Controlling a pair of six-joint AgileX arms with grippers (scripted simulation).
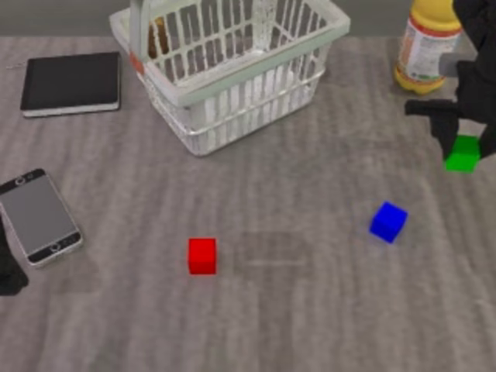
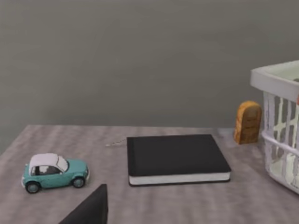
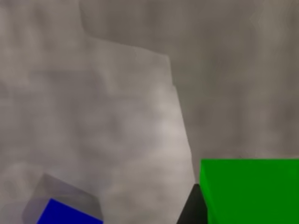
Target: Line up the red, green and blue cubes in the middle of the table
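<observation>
Right gripper (image 1: 465,143) at the table's (image 1: 310,325) far right edge, directly over the green cube (image 1: 463,153), black fingers flanking it. In the right wrist view the green cube (image 3: 250,191) fills the near corner with a dark finger (image 3: 191,207) tight against its side; seemingly clamped on it and perhaps just off the surface, though contact on the far side stays hidden. Blue cube (image 1: 388,222) lying toward the middle from that gripper, turned askew to the table edges, near but apart from the green one. Red cube (image 1: 202,256) well apart, left of centre, square to the table. Open stretch between red and blue: likely the spot for green, so the coming carry runs leftward and toward the near edge, past the blue cube. Right arm clearly the nearer for both green and blue. Left gripper (image 1: 9,271) parked at the left edge beside the smartphone (image 1: 39,217); finger spread not discernible. Wire basket (image 1: 225,62), black notebook (image 1: 71,83) and juice bottle (image 1: 426,46) along the far side, out of the path.
</observation>
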